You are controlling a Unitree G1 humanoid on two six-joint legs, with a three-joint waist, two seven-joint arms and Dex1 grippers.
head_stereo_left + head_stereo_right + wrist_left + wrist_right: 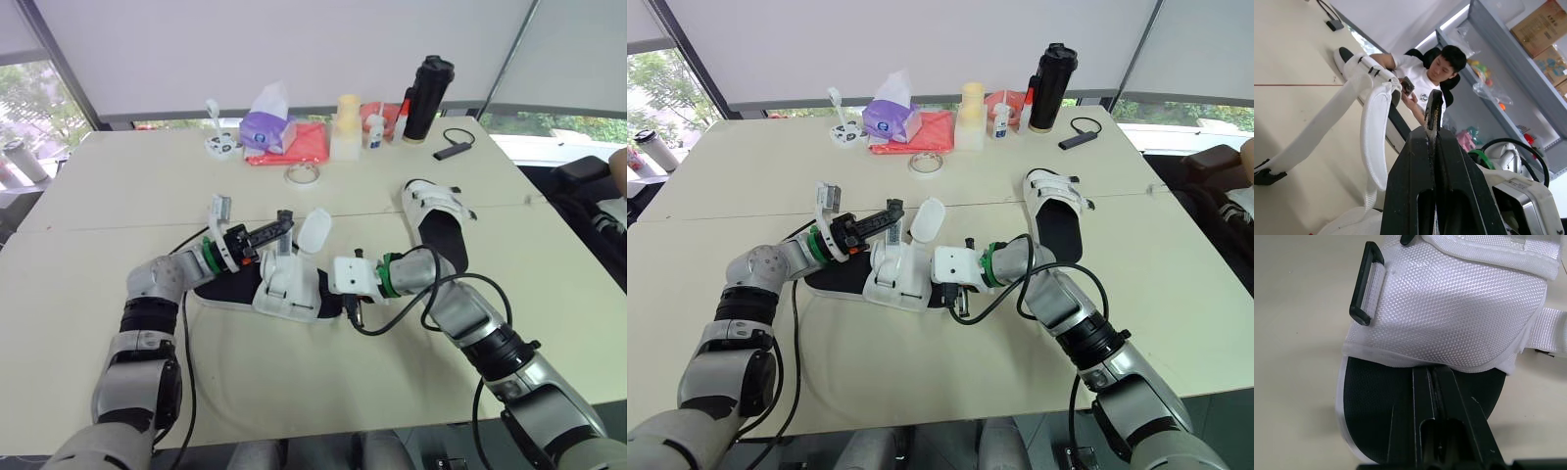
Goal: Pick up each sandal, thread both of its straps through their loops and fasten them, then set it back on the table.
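Near sandal (289,291) lies flat mid-table (118,186) btwn both arms: R gripper (1432,374), fingers closed, tips on its black insole, prob. pinning it, while L gripper (1432,115), closed, holds the raised strap (313,231) for threading.

Beige table (118,186), tape roll (302,174) at centre, white-strapped sandal (284,289) nearer than roll, second sandal (436,220) right of roll, red cloth (309,145) and black flask (428,98) beyond roll.
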